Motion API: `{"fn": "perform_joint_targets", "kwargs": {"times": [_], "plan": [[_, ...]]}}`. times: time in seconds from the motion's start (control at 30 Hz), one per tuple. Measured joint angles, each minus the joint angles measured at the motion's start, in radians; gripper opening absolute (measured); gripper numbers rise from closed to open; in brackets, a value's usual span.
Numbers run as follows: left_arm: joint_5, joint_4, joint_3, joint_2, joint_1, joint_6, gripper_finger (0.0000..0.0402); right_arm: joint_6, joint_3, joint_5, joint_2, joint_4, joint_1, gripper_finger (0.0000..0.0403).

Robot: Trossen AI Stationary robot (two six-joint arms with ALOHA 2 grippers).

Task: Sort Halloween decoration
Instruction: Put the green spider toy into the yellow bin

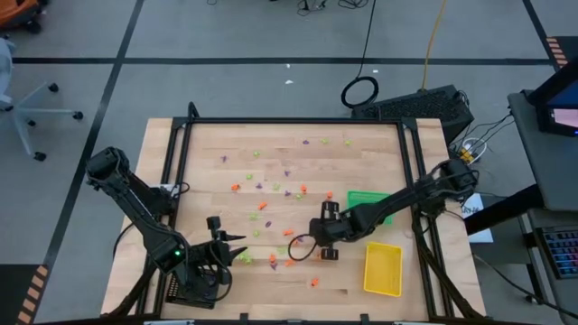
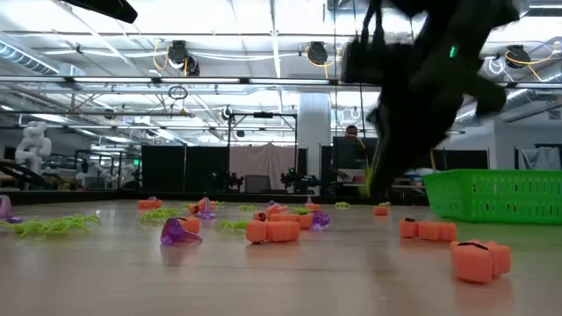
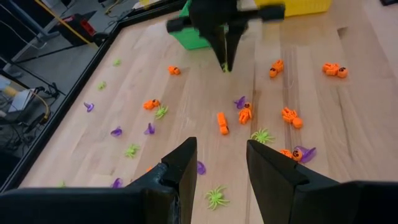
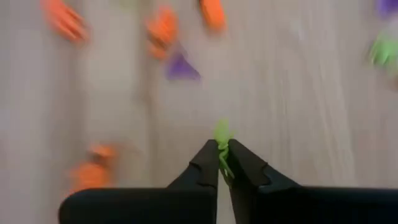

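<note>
**Right gripper pinching a lime green trinket above the table; left gripper spread at the near edge**

Landmark: green tray (image 1: 370, 204), on the wooden table (image 1: 271, 135) toward its right side.

Right gripper (image 4: 222, 163): sits just off the green tray's left side, over the middle of the table, seen in the high view at (image 1: 302, 244). Fingers pressed together on a lime green trinket (image 4: 221, 138); the piece pokes out past the fingertips. The left wrist view shows the same pinch from across the table, with a speck of green at the tips (image 3: 226, 66). The right wrist picture is smeared, so the trinket's shape cannot be told.

Left gripper (image 3: 221, 163): well apart from the green tray, at the table's near-left corner (image 1: 237, 242). Fingers spread, with nothing between them.

Halloween decoration (image 1: 271, 194): tiny orange, purple and lime green pieces scattered loose over the table, all to the left of the green tray, from its far side down to the near edge. In the low view, orange pieces (image 2: 272, 230) and a purple one (image 2: 177, 232) lie on the wood with the green tray (image 2: 496, 195) behind them at right.

Yellow tray (image 1: 382, 268): just beside the green tray, on its near side.
</note>
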Motion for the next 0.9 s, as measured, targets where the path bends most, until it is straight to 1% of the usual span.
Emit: {"fn": "perform_joint_targets", "kwargs": {"times": [0.2,0.27,0.33,0.43,0.5,0.77,0.9], "plan": [[0.000,0.000,0.000,0.000,0.000,0.000,0.0138,0.000,0.000,0.006,-0.114,0.005,0.062,0.0003],[0.000,0.000,0.000,0.000,0.000,0.000,0.0138,-0.004,0.001,0.049,-0.144,0.030,0.089,0.0003],[0.000,0.000,0.000,0.000,0.000,-0.001,0.0138,-0.019,0.001,0.124,-0.157,0.070,0.119,0.0003],[0.000,0.002,0.000,0.000,0.000,-0.001,0.0138,-0.075,0.001,0.211,-0.155,0.187,0.154,0.0004],[0.000,0.002,0.000,0.000,0.000,-0.005,0.0138,-0.134,0.001,0.236,-0.148,0.291,0.164,0.0004],[0.000,0.018,0.000,0.000,0.000,-0.003,0.0138,-0.338,0.002,0.241,-0.106,0.587,0.156,0.0004],[0.000,0.018,0.000,0.000,0.000,0.000,0.0138,-0.392,0.002,0.241,-0.066,0.676,0.155,0.0004]]}}
